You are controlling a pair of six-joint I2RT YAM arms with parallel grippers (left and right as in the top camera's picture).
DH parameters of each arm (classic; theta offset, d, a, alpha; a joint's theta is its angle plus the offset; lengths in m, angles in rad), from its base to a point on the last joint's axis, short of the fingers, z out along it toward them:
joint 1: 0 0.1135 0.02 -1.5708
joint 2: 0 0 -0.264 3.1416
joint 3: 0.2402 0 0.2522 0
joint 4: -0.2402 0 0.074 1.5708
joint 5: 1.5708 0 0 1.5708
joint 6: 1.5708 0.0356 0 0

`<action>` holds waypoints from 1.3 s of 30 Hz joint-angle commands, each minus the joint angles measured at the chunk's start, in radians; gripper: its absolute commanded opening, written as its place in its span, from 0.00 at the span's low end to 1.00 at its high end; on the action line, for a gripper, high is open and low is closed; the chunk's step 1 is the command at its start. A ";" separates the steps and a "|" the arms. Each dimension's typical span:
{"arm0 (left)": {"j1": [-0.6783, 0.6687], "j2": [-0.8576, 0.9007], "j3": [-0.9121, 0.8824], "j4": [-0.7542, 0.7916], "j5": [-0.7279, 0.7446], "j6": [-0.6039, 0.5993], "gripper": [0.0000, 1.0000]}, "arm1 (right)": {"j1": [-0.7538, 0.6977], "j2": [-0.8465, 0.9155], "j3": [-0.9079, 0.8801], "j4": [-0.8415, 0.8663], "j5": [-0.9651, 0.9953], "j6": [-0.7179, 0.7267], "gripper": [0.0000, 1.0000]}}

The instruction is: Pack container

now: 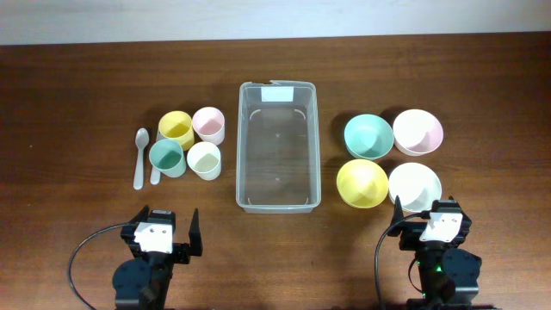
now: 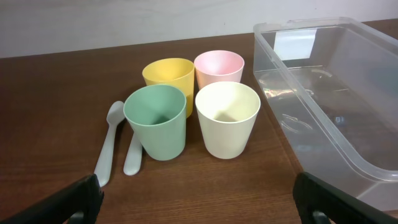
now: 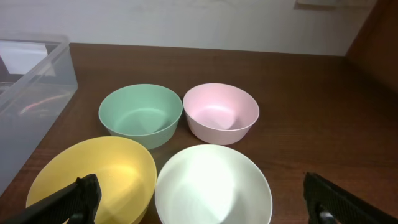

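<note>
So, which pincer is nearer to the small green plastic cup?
Left. The left pincer sits just in front of the green plastic cup; the right pincer is far off, beyond the clear plastic container.

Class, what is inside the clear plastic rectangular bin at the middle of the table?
Nothing: the clear plastic rectangular bin is empty, its bare floor showing. Nothing covers it; the overhead view shows its whole inside.

Left end effector [image 1: 169, 217] and right end effector [image 1: 426, 208] are black with white-topped wrists.
</note>
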 commanded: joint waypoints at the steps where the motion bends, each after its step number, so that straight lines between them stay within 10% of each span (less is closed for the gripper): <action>1: 0.006 -0.011 -0.011 0.006 0.004 0.012 1.00 | 0.001 -0.008 -0.009 0.002 -0.003 -0.006 0.99; 27: 0.006 -0.011 -0.011 0.006 0.004 0.012 1.00 | 0.001 -0.004 -0.002 0.069 -0.106 -0.006 0.99; 39: 0.006 -0.011 -0.011 0.006 0.004 0.012 1.00 | -0.001 0.645 0.679 -0.250 -0.057 0.099 0.99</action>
